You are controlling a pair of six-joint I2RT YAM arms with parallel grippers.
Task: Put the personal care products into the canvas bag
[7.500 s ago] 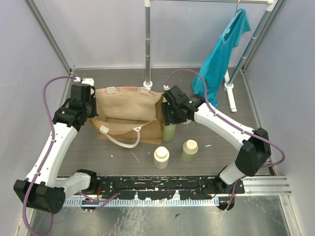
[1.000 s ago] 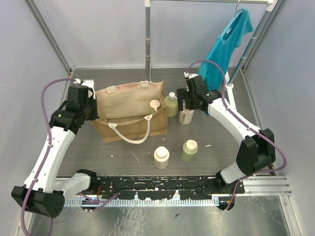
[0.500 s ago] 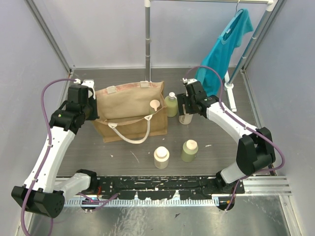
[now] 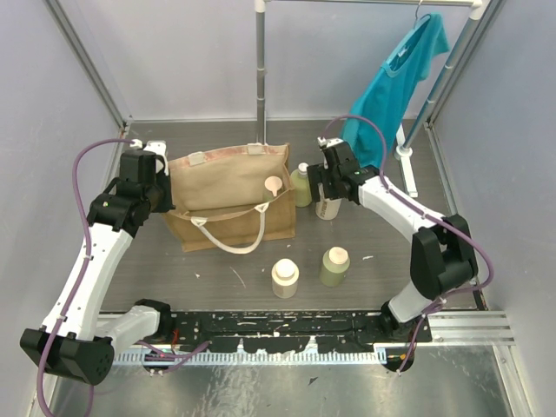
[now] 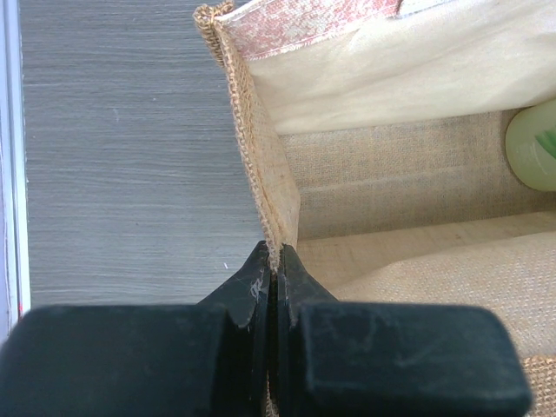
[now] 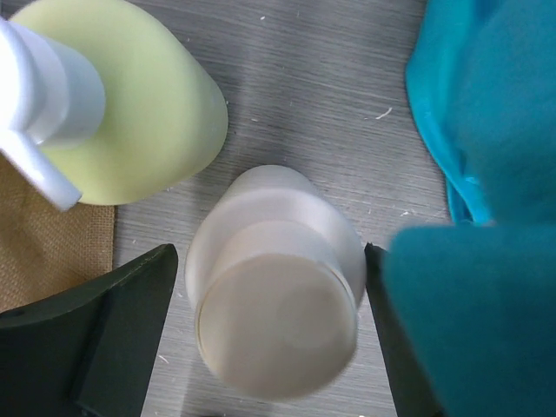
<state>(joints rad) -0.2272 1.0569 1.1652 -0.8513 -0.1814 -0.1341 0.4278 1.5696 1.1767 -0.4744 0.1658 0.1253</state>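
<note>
One cream bottle (image 6: 276, 300) stands upright on the table (image 4: 382, 243) just right of the canvas bag (image 4: 221, 204), long axis vertical, centred between the spread fingers of the right gripper (image 6: 261, 347), which holds nothing. The left gripper (image 5: 274, 261) is clamped on the bag's rim, so the right arm is nearer.

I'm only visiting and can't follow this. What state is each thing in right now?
canvas bag: upright, open.
left fingers: shut on the canvas bag's rim.
right fingers: open, either side of the rear cream bottle.
rear cream bottle: upright, capped.
green pump bottle: upright beside the bag.
bottle in the bag: inside, pump top showing.
front cream bottle: upright, capped.
front green bottle: upright, capped.
teal shirt: hanging.
</note>
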